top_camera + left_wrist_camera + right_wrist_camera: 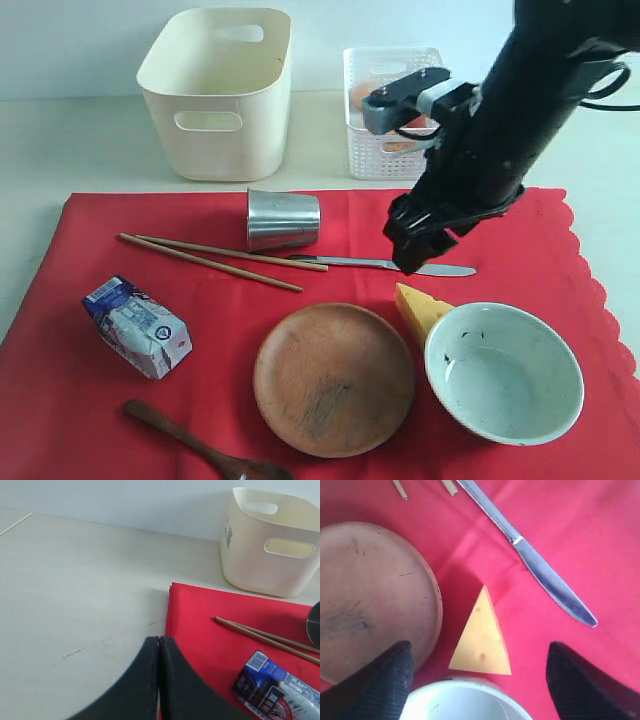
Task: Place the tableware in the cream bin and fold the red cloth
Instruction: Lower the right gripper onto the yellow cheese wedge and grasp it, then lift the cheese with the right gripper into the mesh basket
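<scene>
My right gripper (409, 256) (479, 649) hangs open above the red cloth (90, 260) (600, 540), its fingers either side of a cheese wedge (419, 309) (482, 637). Around it lie the metal knife (385, 264) (540, 570), the wooden plate (333, 378) (370, 590) and the pale bowl (503, 372) (465, 702). The steel tumbler (283, 219), on its side, the chopsticks (220, 255) (265, 636) and a dark spoon (200, 450) also rest on the cloth. The cream bin (215, 90) (270, 545) stands behind. My left gripper (159, 640) is shut and empty at the cloth's (210, 630) corner.
A blue-white milk carton (137, 326) (275, 687) lies on the cloth's left part. A white lattice basket (385, 100) with food in it stands beside the bin, behind my right arm. Bare pale tabletop (75, 590) stretches left of the cloth.
</scene>
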You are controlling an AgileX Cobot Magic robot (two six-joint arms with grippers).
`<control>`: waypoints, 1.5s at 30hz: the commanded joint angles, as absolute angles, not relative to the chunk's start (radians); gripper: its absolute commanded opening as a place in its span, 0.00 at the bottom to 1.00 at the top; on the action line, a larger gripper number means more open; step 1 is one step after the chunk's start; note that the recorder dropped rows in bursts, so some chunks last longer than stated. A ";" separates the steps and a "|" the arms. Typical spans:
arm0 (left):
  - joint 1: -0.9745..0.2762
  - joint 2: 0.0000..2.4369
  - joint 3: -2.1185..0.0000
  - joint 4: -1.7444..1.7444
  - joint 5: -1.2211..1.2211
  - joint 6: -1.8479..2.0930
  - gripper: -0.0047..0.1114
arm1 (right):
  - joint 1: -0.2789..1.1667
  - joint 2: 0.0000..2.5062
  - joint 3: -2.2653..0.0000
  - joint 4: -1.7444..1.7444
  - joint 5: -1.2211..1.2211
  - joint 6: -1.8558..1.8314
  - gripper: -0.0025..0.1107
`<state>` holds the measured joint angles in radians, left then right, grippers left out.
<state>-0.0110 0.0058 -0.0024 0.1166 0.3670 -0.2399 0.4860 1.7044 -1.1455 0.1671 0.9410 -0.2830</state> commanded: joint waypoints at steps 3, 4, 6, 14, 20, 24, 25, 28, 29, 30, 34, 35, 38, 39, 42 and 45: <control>-0.009 0.000 0.000 0.120 0.360 -0.241 0.04 | 0.505 1.863 -1.217 0.094 0.973 -0.213 0.64; -0.009 0.000 0.000 0.120 0.360 -0.241 0.04 | 0.505 1.888 -1.223 0.070 0.976 -0.205 0.64; -0.009 0.000 0.000 0.120 0.360 -0.241 0.04 | 0.505 1.919 -1.226 0.071 0.976 -0.205 0.64; -0.009 0.000 0.000 0.120 0.360 -0.241 0.04 | 0.505 1.991 -1.226 0.078 0.967 -0.205 0.64; -0.009 0.000 0.000 0.120 0.360 -0.241 0.04 | 0.505 2.011 -1.226 0.083 0.962 -0.205 0.58; -0.009 0.000 0.000 0.120 0.360 -0.241 0.04 | 0.505 2.015 -1.226 0.087 0.951 -0.205 0.43; -0.009 0.000 0.000 0.120 0.360 -0.241 0.04 | 0.505 2.015 -1.226 0.089 0.948 -0.205 0.39; -0.009 0.000 0.000 0.120 0.360 -0.241 0.04 | 0.505 2.015 -1.226 0.089 0.942 -0.207 0.26; -0.009 0.000 0.000 0.120 0.360 -0.241 0.04 | 0.505 2.015 -1.226 0.089 0.936 -0.207 0.22; -0.009 0.000 0.000 0.120 0.360 -0.241 0.04 | 0.505 2.015 -1.226 0.089 0.929 -0.207 0.17; -0.009 0.000 0.000 0.120 0.360 -0.241 0.04 | 0.505 2.015 -1.226 0.089 0.906 -0.222 0.02; -0.009 0.000 0.000 0.120 0.360 -0.241 0.04 | 0.505 2.015 -1.226 0.089 0.901 -0.225 0.02; -0.009 0.000 0.000 0.120 0.360 -0.241 0.04 | 0.505 2.013 -1.226 0.089 0.883 -0.227 0.02; -0.009 0.000 0.000 0.120 0.360 -0.241 0.04 | 0.505 2.011 -1.226 0.089 0.878 -0.227 0.02; -0.009 0.000 0.000 0.120 0.360 -0.241 0.04 | 0.505 1.999 -1.226 0.089 0.869 -0.227 0.02; -0.009 0.000 0.000 0.120 0.360 -0.241 0.04 | 0.505 1.971 -1.226 0.087 0.857 -0.227 0.02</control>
<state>-0.0110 0.0058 -0.0024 0.1166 0.3670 -0.2399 0.5033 2.0041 -1.2208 0.0910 0.8886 -0.2176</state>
